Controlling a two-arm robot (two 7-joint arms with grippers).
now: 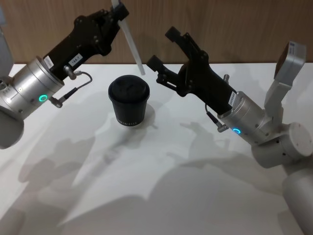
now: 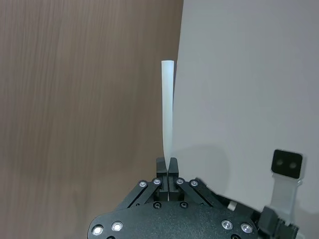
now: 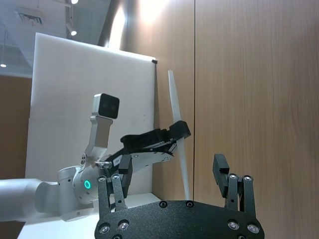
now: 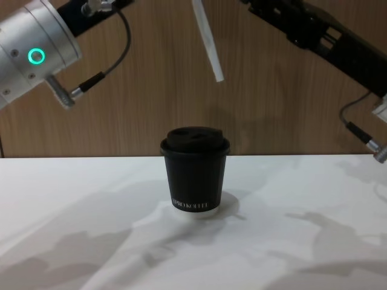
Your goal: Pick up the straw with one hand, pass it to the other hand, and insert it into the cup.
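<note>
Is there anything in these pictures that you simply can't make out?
- Chest view: the upper end of the straw, cut off by the top edge.
- Head view: any hole in the lid; it is black on black, too dark to tell.
- Both views: contents of the cup, hidden by the lid.
- Left wrist view: the straw's held end, hidden between the shut jaws of the left gripper.

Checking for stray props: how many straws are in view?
1. The straw is pinched in the left hand, raised higher than the cup; none seen elsewhere.
</note>
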